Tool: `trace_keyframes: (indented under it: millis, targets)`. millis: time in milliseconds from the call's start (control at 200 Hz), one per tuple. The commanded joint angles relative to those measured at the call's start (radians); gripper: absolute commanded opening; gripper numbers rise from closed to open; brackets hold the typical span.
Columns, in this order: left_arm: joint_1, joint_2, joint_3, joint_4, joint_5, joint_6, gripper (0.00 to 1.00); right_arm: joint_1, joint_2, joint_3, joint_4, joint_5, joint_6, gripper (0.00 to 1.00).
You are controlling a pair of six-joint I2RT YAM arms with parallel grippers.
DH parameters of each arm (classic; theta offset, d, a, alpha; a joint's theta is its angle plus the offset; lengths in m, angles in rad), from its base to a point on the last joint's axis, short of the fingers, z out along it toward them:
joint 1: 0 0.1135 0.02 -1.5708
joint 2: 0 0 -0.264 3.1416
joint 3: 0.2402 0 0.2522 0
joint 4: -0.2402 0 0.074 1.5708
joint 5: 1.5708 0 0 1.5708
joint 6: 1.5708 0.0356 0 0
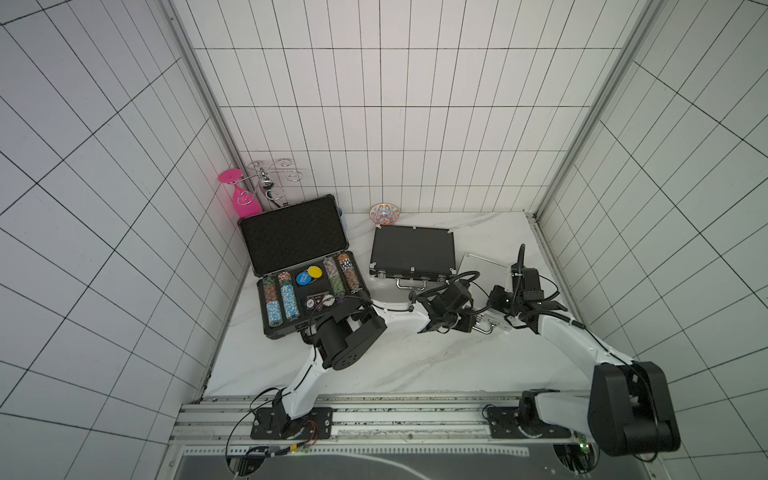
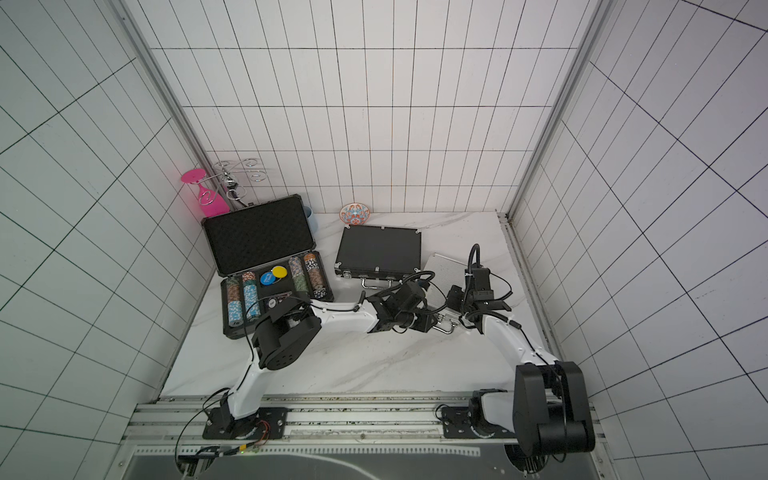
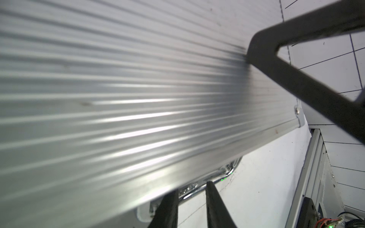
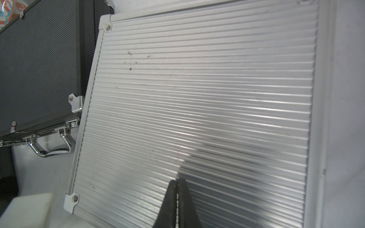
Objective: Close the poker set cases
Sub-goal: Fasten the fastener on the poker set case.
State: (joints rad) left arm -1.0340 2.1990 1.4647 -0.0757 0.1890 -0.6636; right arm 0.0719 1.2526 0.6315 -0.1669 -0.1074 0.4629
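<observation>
Showed, in both top views, small silver aluminium case [image 1: 482, 266] [image 2: 446, 270] at table's [image 1: 415, 365] right, apparently being pressed shut, large black case [image 1: 295, 241] open, lid-folding due next; left wrist view, left gripper [image 3: 191, 187] slightly parted near handle [image 3: 217, 175]; right wrist view, right gripper [image 4: 177, 180] closed at lid [image 4: 197, 98].

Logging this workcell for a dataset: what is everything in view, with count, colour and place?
large poker case: 1, black, open, table's left rear
poker chips: several rows, mixed colours, inside the large poker case
medium poker case: 1, black, closed, table's middle rear
small poker case: 1, silver, ribbed, table's right
bowl: 1, orange-and-blue patterned, by back wall
wine glass: 1, pink, hanging upside down on glass rack
glass rack: 1, chrome, rear left corner
left tool: 1, black, at small poker case's handle
right tool: 1, black, shut, on small poker case's top
</observation>
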Motion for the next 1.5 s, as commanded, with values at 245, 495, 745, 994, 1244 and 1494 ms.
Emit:
trace_keyframes:
  millis: [245,495,745,994,1244,1494]
  targets:
    - [-0.02,-0.043,-0.042,0.018,-0.08,0.0,0.11,-0.002,0.036,-0.016,-0.109,0.007,0.006,0.08]
    - [-0.01,-0.121,-0.088,0.185,0.082,-0.073,0.09,-0.001,0.04,-0.007,-0.111,0.009,0.004,0.08]
    - [-0.026,-0.032,0.001,0.107,0.028,-0.078,0.0,-0.007,0.031,0.004,-0.127,0.027,-0.007,0.08]
    - [-0.026,-0.066,-0.04,0.076,-0.038,-0.222,0.0,-0.01,0.054,0.025,-0.132,0.023,-0.015,0.08]
    - [-0.048,-0.052,-0.095,0.157,-0.064,-0.451,0.0,-0.01,0.06,0.036,-0.132,0.014,-0.013,0.08]
    - [-0.047,-0.004,-0.036,0.149,-0.079,-0.48,0.0,-0.01,0.054,0.034,-0.133,0.015,-0.012,0.08]
